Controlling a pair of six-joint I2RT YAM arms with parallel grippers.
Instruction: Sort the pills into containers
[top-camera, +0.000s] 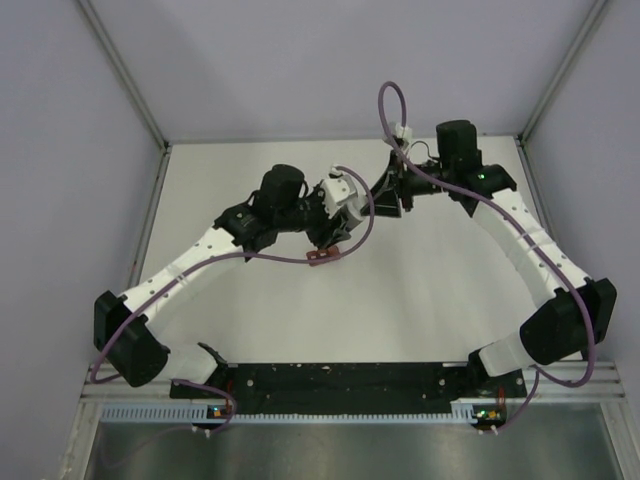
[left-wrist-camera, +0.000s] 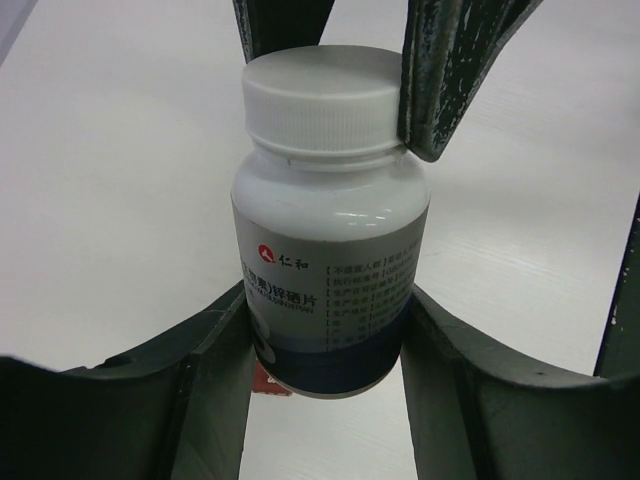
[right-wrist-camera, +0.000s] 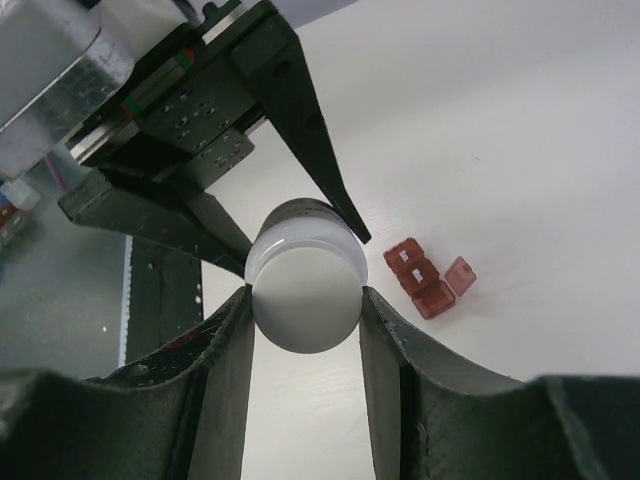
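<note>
Grip first: the left gripper (left-wrist-camera: 325, 340) is clamped on the lower body of a white bottle (left-wrist-camera: 330, 220), one finger pressed against each side of the label. The right gripper (right-wrist-camera: 305, 295) meets it head-on from the other end, its two fingers closed around the ribbed white cap (left-wrist-camera: 320, 95). Between them the bottle hangs in the air over the table (top-camera: 420, 300), lying roughly level, with the cap on. I'd say they are set up to twist it off. No pills show anywhere; presumably they are inside.

The container strip (right-wrist-camera: 420, 275) lies flat on the table, well below the bottle and a little to its side. From above it sits just on the near side of the left gripper, toward the arm bases, while the right gripper is clearly farther off. The left arm is therefore the nearer one for tipping. In the right wrist view the three red-brown compartments run in a slanted line, not square to the bottle. A small square flap (right-wrist-camera: 460, 275) sticks out beside one end, most likely an opened lid. Whether the other two are open I cannot tell.
</note>
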